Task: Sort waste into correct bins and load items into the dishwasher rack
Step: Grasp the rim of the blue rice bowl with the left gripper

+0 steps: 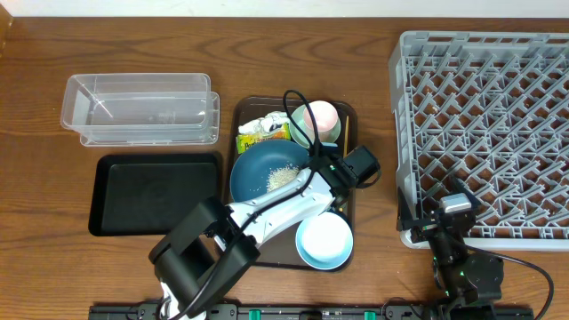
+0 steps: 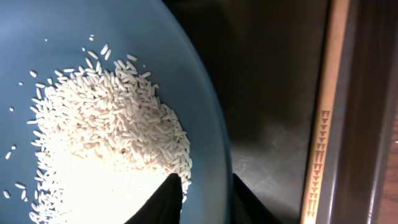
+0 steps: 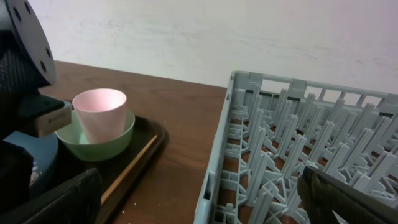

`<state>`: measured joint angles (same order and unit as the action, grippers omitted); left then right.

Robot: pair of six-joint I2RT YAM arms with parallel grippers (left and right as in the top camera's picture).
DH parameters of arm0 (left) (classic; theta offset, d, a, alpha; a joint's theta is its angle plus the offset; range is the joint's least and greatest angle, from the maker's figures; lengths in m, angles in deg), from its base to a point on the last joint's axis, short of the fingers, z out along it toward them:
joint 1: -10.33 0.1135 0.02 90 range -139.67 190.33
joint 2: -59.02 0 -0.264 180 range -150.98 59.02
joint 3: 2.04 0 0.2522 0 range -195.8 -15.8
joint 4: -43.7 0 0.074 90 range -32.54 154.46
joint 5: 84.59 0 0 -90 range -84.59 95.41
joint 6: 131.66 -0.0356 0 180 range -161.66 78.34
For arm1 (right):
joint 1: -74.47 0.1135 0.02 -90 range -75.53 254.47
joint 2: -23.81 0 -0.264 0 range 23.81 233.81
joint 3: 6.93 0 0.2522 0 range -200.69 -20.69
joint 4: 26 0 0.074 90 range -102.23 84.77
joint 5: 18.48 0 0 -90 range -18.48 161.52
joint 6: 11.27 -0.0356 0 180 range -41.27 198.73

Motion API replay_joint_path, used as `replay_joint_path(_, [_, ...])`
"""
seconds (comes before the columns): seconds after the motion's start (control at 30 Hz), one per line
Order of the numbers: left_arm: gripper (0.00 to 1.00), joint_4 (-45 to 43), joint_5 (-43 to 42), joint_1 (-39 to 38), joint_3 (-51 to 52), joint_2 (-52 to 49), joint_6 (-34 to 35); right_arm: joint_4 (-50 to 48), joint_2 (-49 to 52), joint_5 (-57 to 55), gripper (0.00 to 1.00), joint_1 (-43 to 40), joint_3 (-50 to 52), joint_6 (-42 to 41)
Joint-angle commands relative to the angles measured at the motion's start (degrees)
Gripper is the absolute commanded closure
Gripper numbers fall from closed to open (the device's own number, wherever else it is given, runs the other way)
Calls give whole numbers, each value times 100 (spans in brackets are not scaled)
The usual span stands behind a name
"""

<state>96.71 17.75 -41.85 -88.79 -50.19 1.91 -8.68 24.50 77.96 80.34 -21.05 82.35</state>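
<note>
Our left claw [image 2: 205, 190] has a finger on each side of the blue plate [image 2: 93, 50] edge. We cannot tell if it squeezes. It is there to lift the plate, we think, since the rice [image 2: 106, 137] lies heaped on it over the brown tray [image 2: 273, 93]. Our right claw [image 3: 205, 199] hangs wide apart by the rack [image 3: 298, 137].

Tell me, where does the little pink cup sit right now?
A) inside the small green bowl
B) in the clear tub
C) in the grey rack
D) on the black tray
A: the right wrist view shows the pink cup standing upright inside the green bowl, well apart from the rack.
</note>
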Motion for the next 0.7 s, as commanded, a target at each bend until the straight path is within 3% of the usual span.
replay_joint_path(0.0, [79,35,79,-9,-44,295,-20,20,-24,2,1,44,4,28])
replay_joint_path(0.07, [88,55,81,-9,-44,354,-20,20,-24,2,1,44,4,28])
replay_joint_path(0.13, [91,76,81,-9,-44,398,-17,20,-24,2,1,44,4,28])
replay_joint_path(0.53, [94,203,221,-7,-48,1010,-17,20,-24,2,1,44,4,28])
replay_joint_path(0.57, [92,203,201,-9,-48,1049,-17,20,-24,2,1,44,4,28])
replay_joint_path(0.6, [78,203,149,-9,-48,1058,-17,20,-24,2,1,44,4,28])
replay_joint_path(0.67, [62,199,-37,-9,-37,1027,-17,20,-24,2,1,44,4,28])
